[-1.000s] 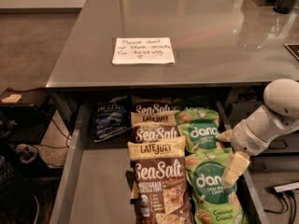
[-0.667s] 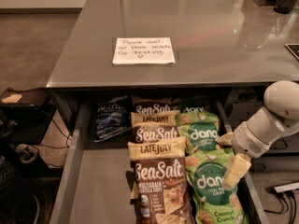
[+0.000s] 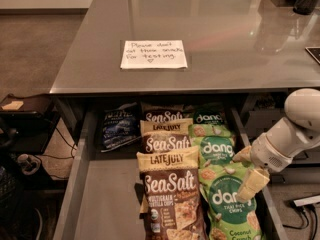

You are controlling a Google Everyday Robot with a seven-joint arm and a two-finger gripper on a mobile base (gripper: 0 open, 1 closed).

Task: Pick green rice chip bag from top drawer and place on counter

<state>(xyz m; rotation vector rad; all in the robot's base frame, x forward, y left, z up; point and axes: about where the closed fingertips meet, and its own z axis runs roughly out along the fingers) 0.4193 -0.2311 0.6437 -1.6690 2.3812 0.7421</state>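
The top drawer (image 3: 100, 194) is pulled open under the counter (image 3: 225, 44). Two bright green rice chip bags lie along its right side: a front one (image 3: 225, 206) and one behind it (image 3: 216, 148). A darker green "dang" bag (image 3: 209, 118) sits at the back. My gripper (image 3: 248, 170) hangs at the drawer's right edge, over the top right corner of the front green bag. Its two cream fingers (image 3: 254, 183) are apart and hold nothing.
Three brown "Sea Salt" Late July bags (image 3: 170, 194) lie in a row left of the green ones. A dark blue-black bag (image 3: 119, 128) sits at the back left. A white handwritten note (image 3: 153, 54) lies on the counter. Cables and a shelf are on the floor at left.
My gripper has dropped slightly towards the front green bag. The green bags have slid slightly towards the drawer's front.
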